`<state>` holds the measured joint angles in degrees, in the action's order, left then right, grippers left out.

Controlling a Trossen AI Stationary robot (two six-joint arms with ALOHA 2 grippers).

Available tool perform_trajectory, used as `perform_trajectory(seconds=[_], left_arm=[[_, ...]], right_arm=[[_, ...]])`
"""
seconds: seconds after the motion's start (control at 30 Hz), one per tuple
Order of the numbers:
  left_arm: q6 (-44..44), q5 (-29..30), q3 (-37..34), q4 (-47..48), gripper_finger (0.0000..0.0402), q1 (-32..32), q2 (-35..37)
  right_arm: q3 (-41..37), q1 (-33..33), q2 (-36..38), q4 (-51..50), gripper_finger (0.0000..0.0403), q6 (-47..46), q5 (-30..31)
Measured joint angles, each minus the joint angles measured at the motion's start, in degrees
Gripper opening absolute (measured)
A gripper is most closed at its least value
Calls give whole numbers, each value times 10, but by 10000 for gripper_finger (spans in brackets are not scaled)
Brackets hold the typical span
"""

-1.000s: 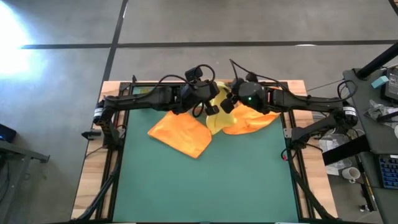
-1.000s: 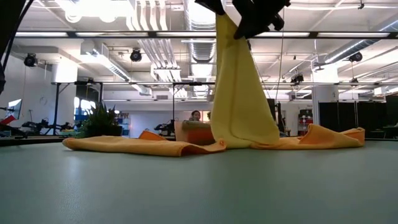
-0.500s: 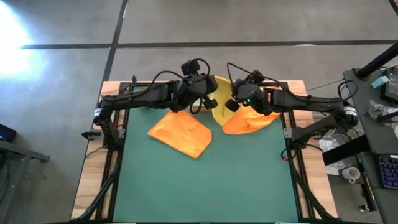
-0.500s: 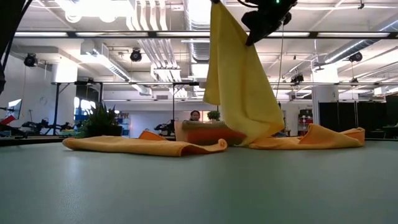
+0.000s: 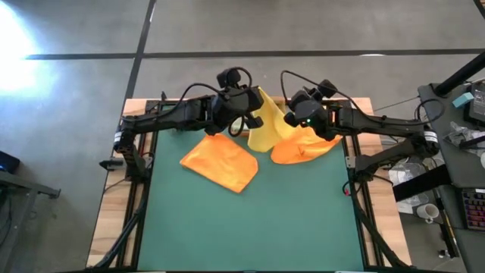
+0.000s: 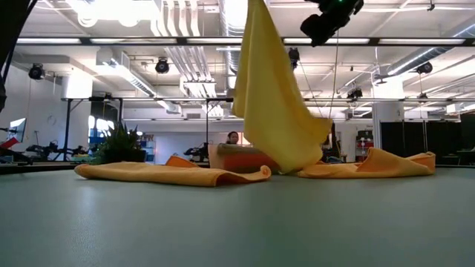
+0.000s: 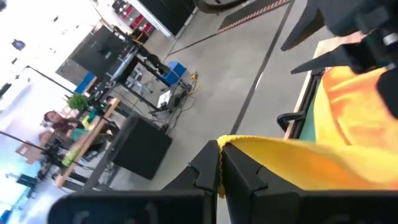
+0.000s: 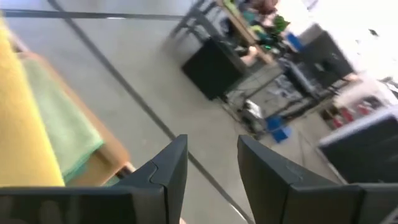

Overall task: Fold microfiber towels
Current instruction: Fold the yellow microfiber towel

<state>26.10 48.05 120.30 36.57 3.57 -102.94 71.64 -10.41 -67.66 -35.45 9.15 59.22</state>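
A yellow towel point(image 6: 274, 104) hangs from my left gripper point(image 5: 251, 99), which is shut on its top above the table's far middle. My right gripper point(image 8: 211, 138) stands open just to the right of the towel point(image 5: 265, 125), with nothing between its fingers; the low view shows it point(image 6: 313, 33) clear of the cloth. One orange towel point(image 5: 220, 163) lies flat on the green mat, left of centre. A second orange towel point(image 5: 305, 148) lies bunched at the far right, behind the yellow one's lower end. My left gripper pinches the yellow towel's upper edge point(image 7: 231, 141) between its two fingers, coming nearly level from the table's left. The cloth hangs below the fingers in a broad slack sheet. Its lower end point(image 6: 297, 165) reaches down to about table height; whether it touches, I cannot tell.
A tan tray point(image 8: 112, 163) at the table's far edge holds a pale green towel point(image 8: 62, 134). The near half of the mat point(image 5: 250, 227) is bare. People and desks show in the room beyond the table.
My left gripper has risen and rolled, taking the yellow towel's top up and toward the far edge. The towel has spread from a narrow hanging strip into a wider sheet. My right gripper has turned and drawn away from the cloth toward the table's right.
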Motion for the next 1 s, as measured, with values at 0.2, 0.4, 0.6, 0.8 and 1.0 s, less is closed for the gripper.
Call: perform_trajectory(seconds=[0.2,0.4,0.6,0.8,1.0], left_arm=[[16,0,-1,0,0,0,0],[16,0,-2,0,0,1,0],[20,0,-3,0,0,1,0],[45,0,-5,0,0,1,0],[35,1,-7,39,0,1,0]], right_arm=[[1,0,40,-6,132,-14,-214],[-18,17,62,-38,132,-70,-363],[-63,67,60,-49,132,-94,-368],[-122,116,60,-36,132,-162,-368],[-175,153,41,75,132,-183,-368]])
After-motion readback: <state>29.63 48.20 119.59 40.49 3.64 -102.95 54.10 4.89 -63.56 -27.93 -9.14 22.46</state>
